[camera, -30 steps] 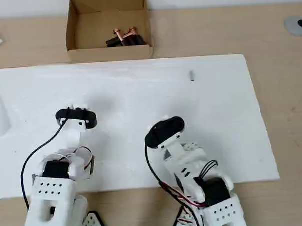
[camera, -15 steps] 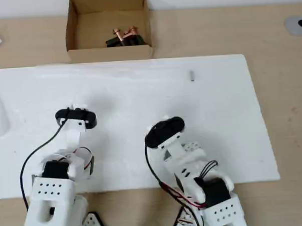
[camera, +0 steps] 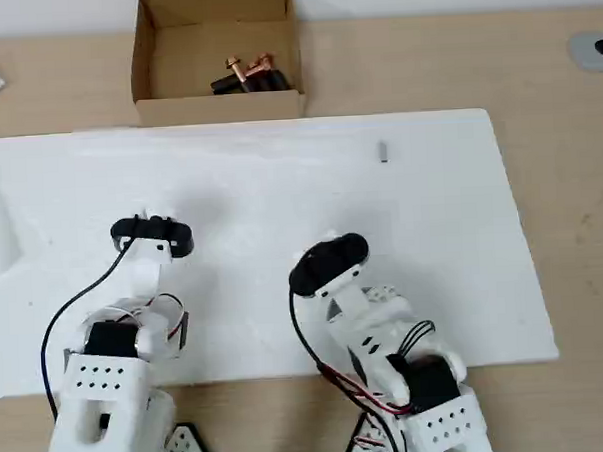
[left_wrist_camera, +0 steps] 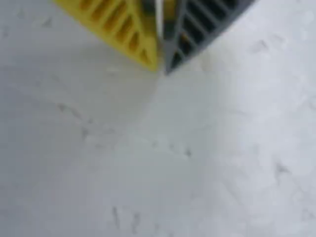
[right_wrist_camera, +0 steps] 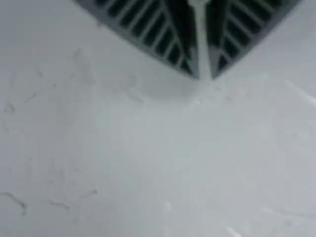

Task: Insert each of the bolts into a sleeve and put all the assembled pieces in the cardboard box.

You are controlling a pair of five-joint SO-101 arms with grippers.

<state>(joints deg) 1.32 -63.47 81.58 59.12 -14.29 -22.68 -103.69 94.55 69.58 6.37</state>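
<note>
At the table's near edge stand the left arm (camera: pixel 108 375) and right arm (camera: pixel 387 352), both white plastic, bent low over a rough white foam sheet (camera: pixel 454 279). The left tool (left_wrist_camera: pixel 160 68) has one yellow ribbed finger and one grey, tips pressed together just above the foam with nothing between them. The right tool (right_wrist_camera: pixel 200 73), grey and ribbed, is closed to a thin slit and also empty. Farther on, a small grey cylinder (camera: pixel 382 151) lies on the sheet, its long axis running near to far. Beyond it, on the wooden table (camera: pixel 570 174), the open cardboard box (camera: pixel 146 68) holds the assembled pieces (camera: pixel 253 76), copper heads on dark sleeves, lying flat by its near wall
</note>
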